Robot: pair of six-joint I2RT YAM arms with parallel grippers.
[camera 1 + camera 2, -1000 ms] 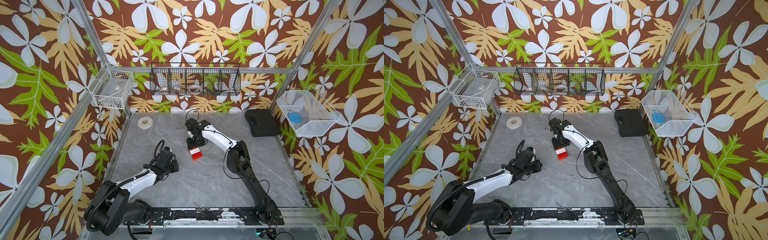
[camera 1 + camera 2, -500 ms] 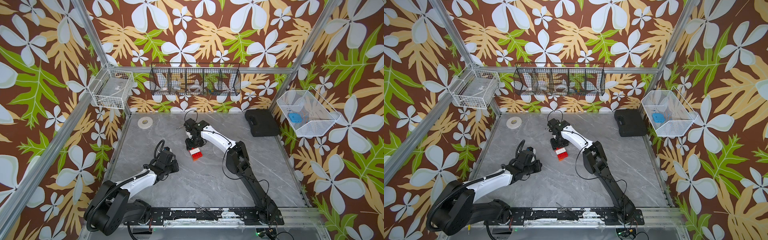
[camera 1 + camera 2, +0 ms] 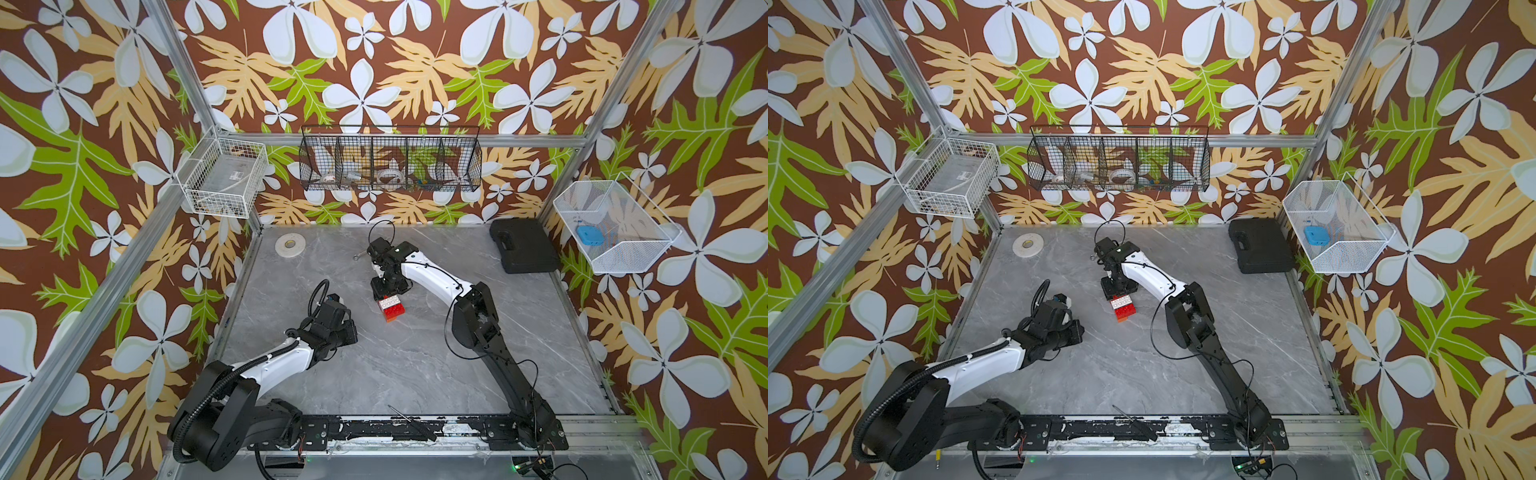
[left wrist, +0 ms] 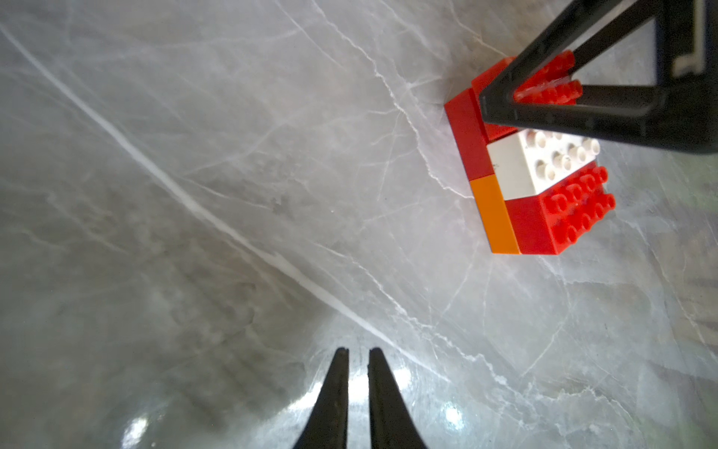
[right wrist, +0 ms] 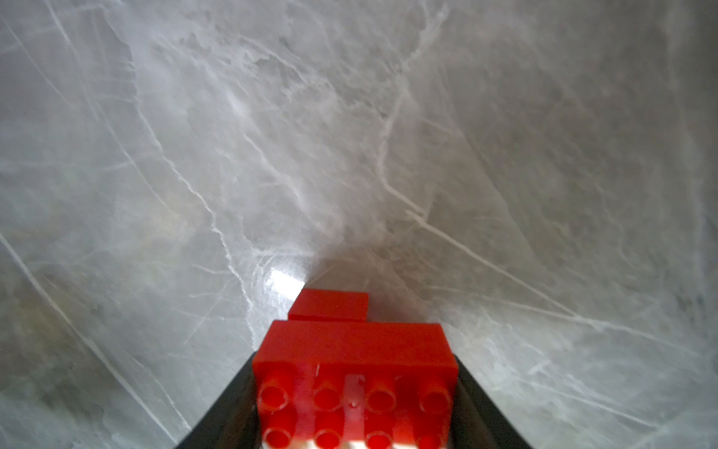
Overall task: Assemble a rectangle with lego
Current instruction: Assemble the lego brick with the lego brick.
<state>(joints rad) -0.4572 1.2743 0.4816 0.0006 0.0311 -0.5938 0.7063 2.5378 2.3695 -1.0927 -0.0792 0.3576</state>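
The block (image 3: 390, 308) is lying flat on the grey marbled surface (image 3: 415, 365), around the middle and somewhat toward the back wall. In both top views its long axis is running from back to front, with the near end swinging slightly to the robot's right, and its studs are facing up. From above it is reading as bands: white, then red, with a sliver of orange at the near end. The far end is sitting hidden under the right gripper (image 3: 388, 291).

The left wrist view is showing what the top views are not. There the block (image 4: 516, 171) is standing two layers tall, with red, white, red above and a red and an orange brick below; the orange is lying under the near red one. The right wrist view is showing only the far end. There the end red brick (image 5: 353, 361) is sitting between the right jaws with both black sides pressing against it, so they are gripping it.

The left gripper (image 4: 358, 352) is hanging low over bare surface, well apart from the block, toward the robot's left and front. Its jaws are standing almost closed with nothing between them. A roll of tape (image 3: 289, 246) and a black case (image 3: 523, 245) are lying near the back corners.
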